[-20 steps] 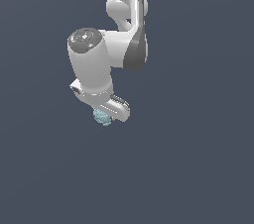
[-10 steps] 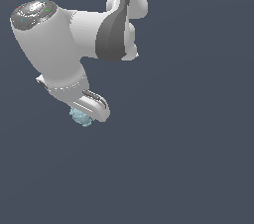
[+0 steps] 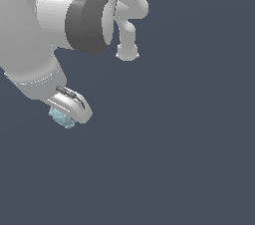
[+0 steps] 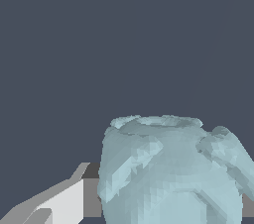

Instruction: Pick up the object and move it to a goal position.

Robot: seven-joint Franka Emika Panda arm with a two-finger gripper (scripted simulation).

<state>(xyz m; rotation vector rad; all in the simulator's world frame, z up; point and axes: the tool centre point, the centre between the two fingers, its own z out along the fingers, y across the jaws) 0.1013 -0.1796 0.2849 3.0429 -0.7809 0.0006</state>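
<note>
Object (image 4: pixel 168 173): a pale light-blue lump with a faceted, bumpy skin. In the wrist view it looks roughly round with a flat, rimmed upper face and a knobby bulge on one flank. There it fills much of the picture close to the camera, with one white and grey finger (image 4: pixel 69 200) just beside it and a dark pad touching its side; a sliver of grey shows at its far side too.

In the exterior view the object (image 3: pixel 62 118) is a small blob tucked under the tip of the gripper (image 3: pixel 69 112), partly hidden by the white finger housing, so only its lower part shows. The gripper is closed on it, holding it off any surface.

Above it the white arm (image 3: pixel 45 30) bulks large, running off the exterior view's left and top edges, with a dark grey joint band near the top.

All around is a plain dark slate-blue background (image 3: pixel 189 144). It stretches unbroken below the object and across the exterior view's right.
</note>
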